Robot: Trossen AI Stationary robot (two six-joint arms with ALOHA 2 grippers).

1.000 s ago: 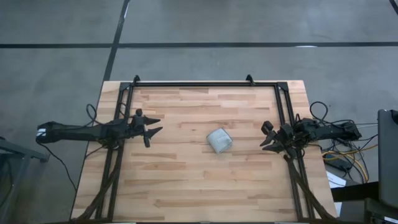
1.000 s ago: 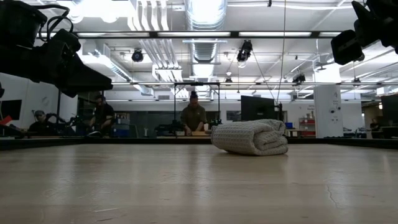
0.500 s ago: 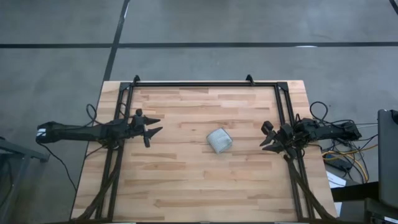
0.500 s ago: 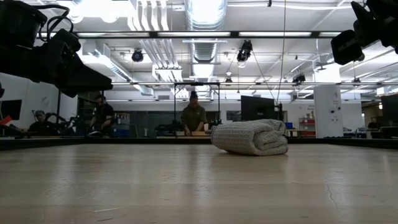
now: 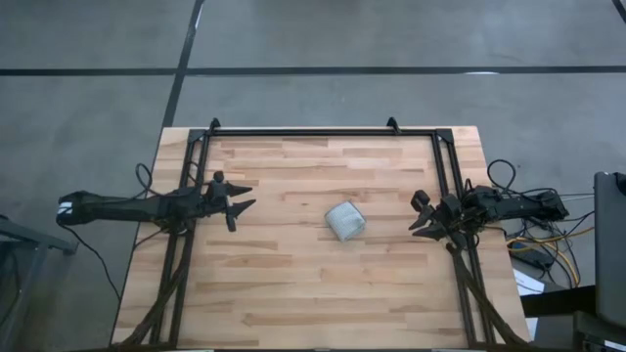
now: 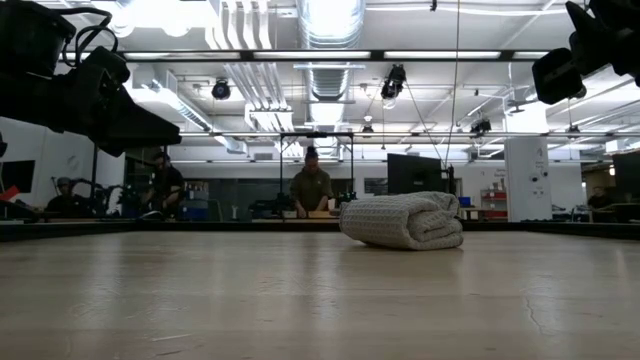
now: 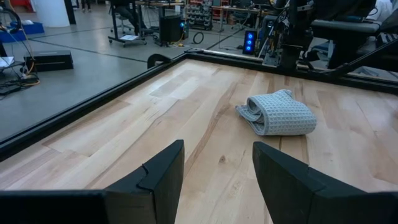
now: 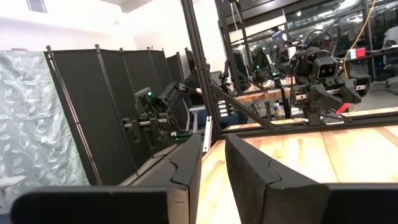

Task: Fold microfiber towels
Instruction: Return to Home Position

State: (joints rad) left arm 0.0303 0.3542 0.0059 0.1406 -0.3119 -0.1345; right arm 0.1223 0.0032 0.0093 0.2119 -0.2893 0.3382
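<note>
The light grey-blue microfiber towel [image 5: 344, 220] lies as a small folded bundle on the wooden table, right of centre. It also shows in the low view [image 6: 403, 221] and the left wrist view [image 7: 277, 113]. My left gripper [image 5: 242, 198] is open above the table's left part, well left of the towel. My right gripper [image 5: 424, 221] is open near the table's right edge, right of the towel. Neither touches it.
A black metal frame [image 5: 323, 131] runs along the table's far edge and down both sides. Cables and equipment [image 5: 548, 230] lie off the right edge. Bare wood [image 5: 293, 284] surrounds the towel. People sit in the room beyond the table [image 6: 312, 188].
</note>
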